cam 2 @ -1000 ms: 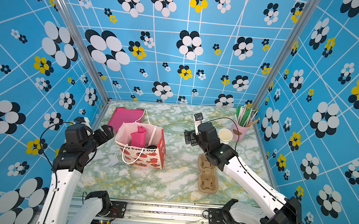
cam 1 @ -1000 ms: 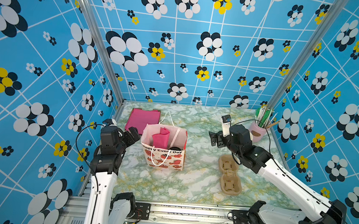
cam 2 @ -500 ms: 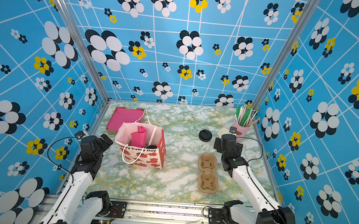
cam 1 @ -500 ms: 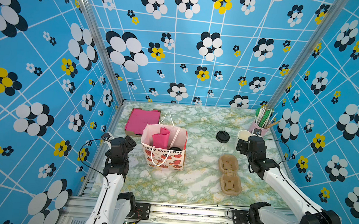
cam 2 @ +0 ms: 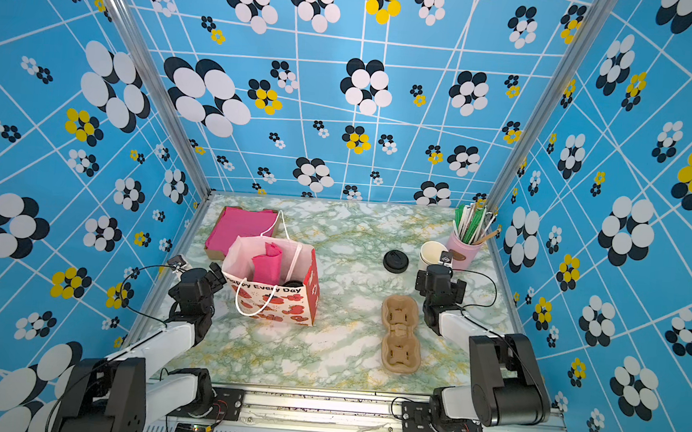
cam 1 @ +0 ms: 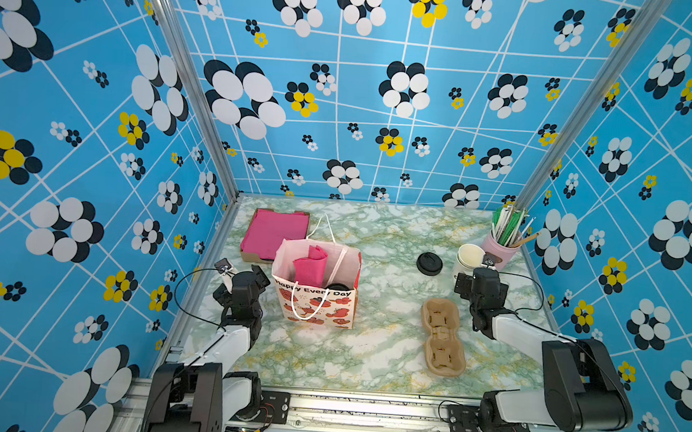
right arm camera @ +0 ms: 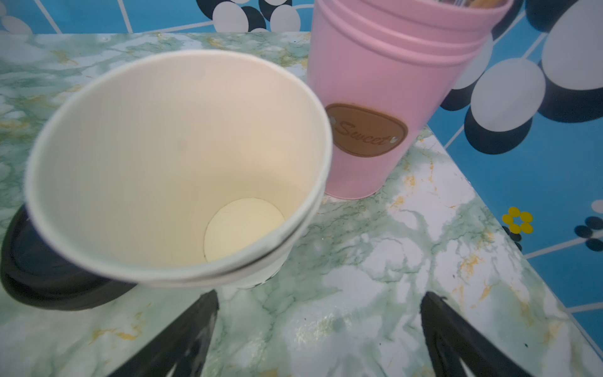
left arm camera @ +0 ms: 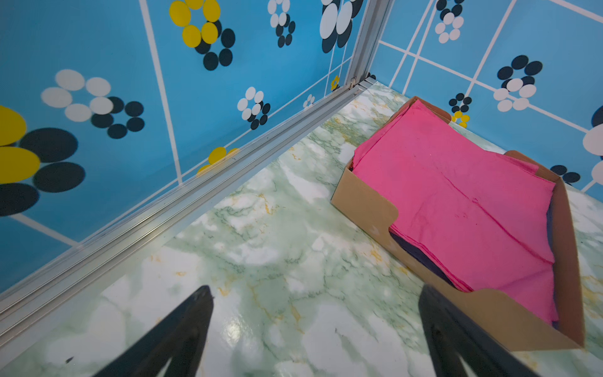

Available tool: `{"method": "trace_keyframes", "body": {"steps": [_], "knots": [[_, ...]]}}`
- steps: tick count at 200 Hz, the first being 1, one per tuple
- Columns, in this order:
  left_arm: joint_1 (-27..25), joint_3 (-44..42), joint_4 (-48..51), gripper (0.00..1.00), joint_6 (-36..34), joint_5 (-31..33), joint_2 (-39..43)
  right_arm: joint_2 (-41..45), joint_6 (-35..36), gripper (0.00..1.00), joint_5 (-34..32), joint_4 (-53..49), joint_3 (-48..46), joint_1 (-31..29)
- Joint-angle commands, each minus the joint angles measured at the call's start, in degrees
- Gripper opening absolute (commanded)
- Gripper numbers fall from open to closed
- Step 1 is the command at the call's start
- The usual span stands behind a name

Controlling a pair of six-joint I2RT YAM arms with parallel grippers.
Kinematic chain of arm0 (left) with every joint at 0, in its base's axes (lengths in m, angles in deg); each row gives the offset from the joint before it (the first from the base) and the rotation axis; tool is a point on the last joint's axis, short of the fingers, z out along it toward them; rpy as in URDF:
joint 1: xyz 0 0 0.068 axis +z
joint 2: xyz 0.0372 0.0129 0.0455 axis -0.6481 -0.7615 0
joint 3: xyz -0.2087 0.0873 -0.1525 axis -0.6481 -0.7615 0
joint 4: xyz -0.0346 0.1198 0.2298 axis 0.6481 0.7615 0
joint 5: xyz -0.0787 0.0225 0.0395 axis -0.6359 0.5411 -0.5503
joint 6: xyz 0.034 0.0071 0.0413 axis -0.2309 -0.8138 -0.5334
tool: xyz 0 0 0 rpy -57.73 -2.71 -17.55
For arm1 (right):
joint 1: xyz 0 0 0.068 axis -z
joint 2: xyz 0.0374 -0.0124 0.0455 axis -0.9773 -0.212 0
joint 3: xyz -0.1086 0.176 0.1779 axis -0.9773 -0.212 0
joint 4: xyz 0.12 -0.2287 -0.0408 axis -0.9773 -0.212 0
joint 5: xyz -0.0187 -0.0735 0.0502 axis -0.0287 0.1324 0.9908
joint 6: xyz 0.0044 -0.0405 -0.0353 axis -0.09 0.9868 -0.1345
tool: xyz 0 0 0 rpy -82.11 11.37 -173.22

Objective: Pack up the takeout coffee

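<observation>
Black lid showing, the coffee cup [cam 1: 337,286] sits inside the paper bag [cam 1: 313,306] near the table's [cam 1: 368,352] left edge, so packing looks done. The left gripper [left arm camera: 315,293] and right gripper [right arm camera: 319,295] gape, holding nothing. Parking the 2 arms well means steering clear of the bag and the empty cups [right arm camera: 176,163] by the right edge.

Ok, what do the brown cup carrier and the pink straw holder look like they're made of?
Cup carrier: likely moulded paper pulp, matte tan, with soft rounded wells. Pink holder: smooth satin surface with ridges near the rim, painted metal or plastic; I cannot tell which.
</observation>
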Motion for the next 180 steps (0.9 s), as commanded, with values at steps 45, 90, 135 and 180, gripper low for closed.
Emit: {"method": "trace_keyframes", "body": {"steps": [45, 90, 135, 180], "knots": [[-1.83, -1.52, -25.01, 0.99, -11.24, -8.19, -12.46, -4.69, 4.96, 0.99, 4.94, 19.4, -3.32, 0.35], [-3.26, -0.35, -27.58, 0.99, -15.99, -15.8, -16.26, -4.38, 4.95, 0.99, 10.79, 21.02, -4.66, 3.12], [-3.97, 0.36, -29.72, 0.99, -17.03, -16.25, -20.51, -5.73, 4.81, 0.99, 18.62, 25.64, -7.16, 5.35], [-6.76, 5.32, -21.9, 0.99, -19.52, -12.79, -21.19, -6.12, 4.12, 0.99, 15.54, 26.44, -7.39, 5.35]]}}
